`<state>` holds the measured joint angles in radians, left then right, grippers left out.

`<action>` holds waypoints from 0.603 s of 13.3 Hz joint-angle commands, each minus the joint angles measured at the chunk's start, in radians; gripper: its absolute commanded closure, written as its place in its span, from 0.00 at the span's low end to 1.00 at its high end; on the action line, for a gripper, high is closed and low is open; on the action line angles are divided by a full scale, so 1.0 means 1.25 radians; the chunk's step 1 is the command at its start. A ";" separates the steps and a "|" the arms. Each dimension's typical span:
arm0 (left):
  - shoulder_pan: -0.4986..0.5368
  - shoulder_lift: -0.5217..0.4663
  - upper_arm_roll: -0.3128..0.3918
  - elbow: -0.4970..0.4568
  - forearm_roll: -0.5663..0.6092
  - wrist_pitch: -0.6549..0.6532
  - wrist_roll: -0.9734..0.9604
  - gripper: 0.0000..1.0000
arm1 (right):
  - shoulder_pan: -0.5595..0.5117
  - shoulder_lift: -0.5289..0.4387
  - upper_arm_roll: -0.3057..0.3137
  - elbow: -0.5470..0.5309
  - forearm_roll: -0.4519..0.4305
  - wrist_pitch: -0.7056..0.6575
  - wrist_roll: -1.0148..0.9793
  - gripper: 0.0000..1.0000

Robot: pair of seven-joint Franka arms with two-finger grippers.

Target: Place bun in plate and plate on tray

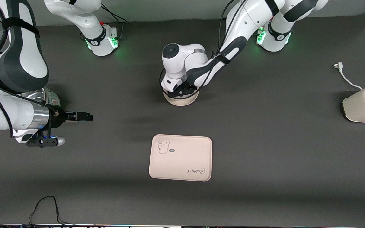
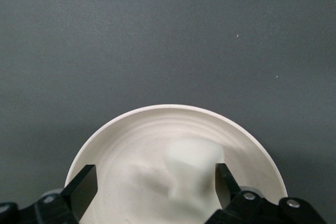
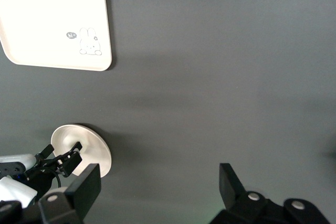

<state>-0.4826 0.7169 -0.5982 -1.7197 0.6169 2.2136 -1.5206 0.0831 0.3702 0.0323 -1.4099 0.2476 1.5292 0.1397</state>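
Your left gripper (image 2: 155, 182) hangs low over the plate (image 2: 131, 140), jaws spread wide, gripping nothing. The bun (image 2: 193, 169) lies in the plate between the fingers. The tray (image 1: 181, 157) sits nearer the front camera. Your right gripper (image 3: 157, 184) is moving, jaws apart, empty.

bun on a round plate, with a rectangular tray set apart from it.

the small cream-white bun (image 2: 193, 169) is a smooth rounded lump lying inside the plate (image 2: 131, 129), off its centre. the plate is round, shallow and cream-beige with a raised rim, sitting flat on the table. the tray (image 1: 180, 157) is flat, cream-pink, with rounded corners, a little animal drawing and "rabbit" script; it lies nearer the front camera than the plate, well apart from it.
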 commanded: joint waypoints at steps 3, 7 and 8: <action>-0.015 -0.011 0.010 0.010 0.013 -0.020 -0.006 0.00 | 0.005 -0.011 -0.004 -0.077 0.072 0.044 -0.014 0.00; 0.056 -0.085 0.006 0.064 0.004 -0.122 0.156 0.00 | 0.007 -0.036 -0.004 -0.198 0.080 0.088 -0.036 0.00; 0.088 -0.106 0.002 0.088 -0.001 -0.143 0.204 0.00 | 0.010 -0.059 -0.004 -0.261 0.100 0.133 -0.053 0.01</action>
<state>-0.4454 0.6677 -0.5886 -1.6451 0.6225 2.1053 -1.3902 0.0868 0.3686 0.0331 -1.5839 0.3254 1.6076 0.1238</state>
